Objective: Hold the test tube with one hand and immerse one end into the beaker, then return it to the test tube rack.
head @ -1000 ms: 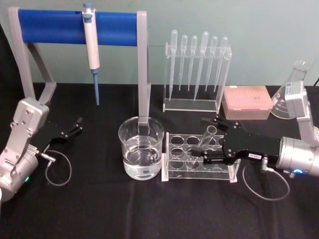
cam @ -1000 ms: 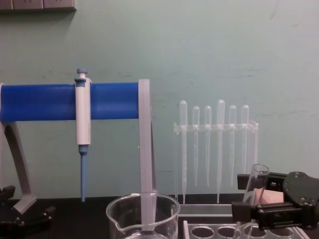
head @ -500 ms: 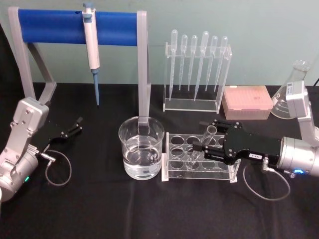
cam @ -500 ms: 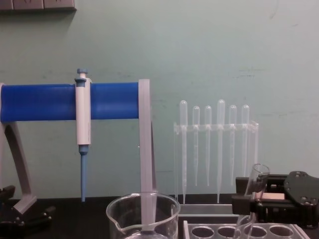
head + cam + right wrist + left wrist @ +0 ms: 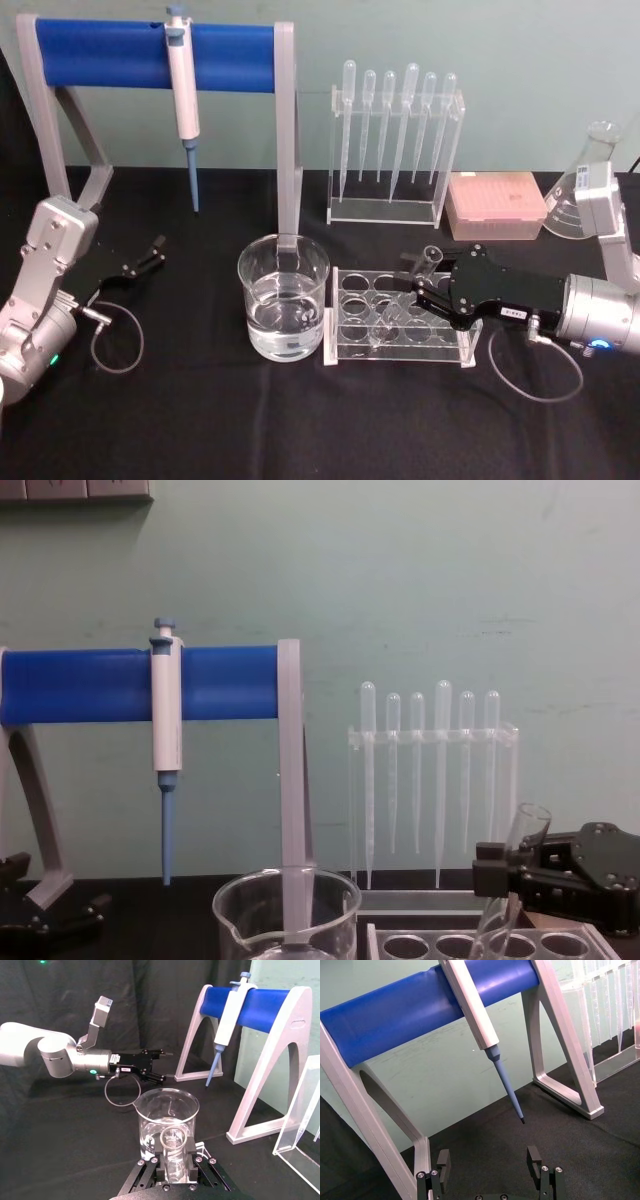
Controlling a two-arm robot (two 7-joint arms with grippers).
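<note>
Our right hand is clamped on the test tube, which leans with its lower end in the rack, just beside the beaker. We judge only the grasp done; lifting, dipping and returning remain. Our left hand rests wide on the worktop.

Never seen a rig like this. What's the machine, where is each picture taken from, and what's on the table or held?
It is a two-armed robot at a black table. One picture looks down from its head, one forward from its chest, one from each wrist. The right tool grips a long clear glass test tube, tilted, its lower end in the clear plastic rack. Beside the rack stands a wide glass beaker holding clear liquid. The left tool rests open, off to the left.
</note>
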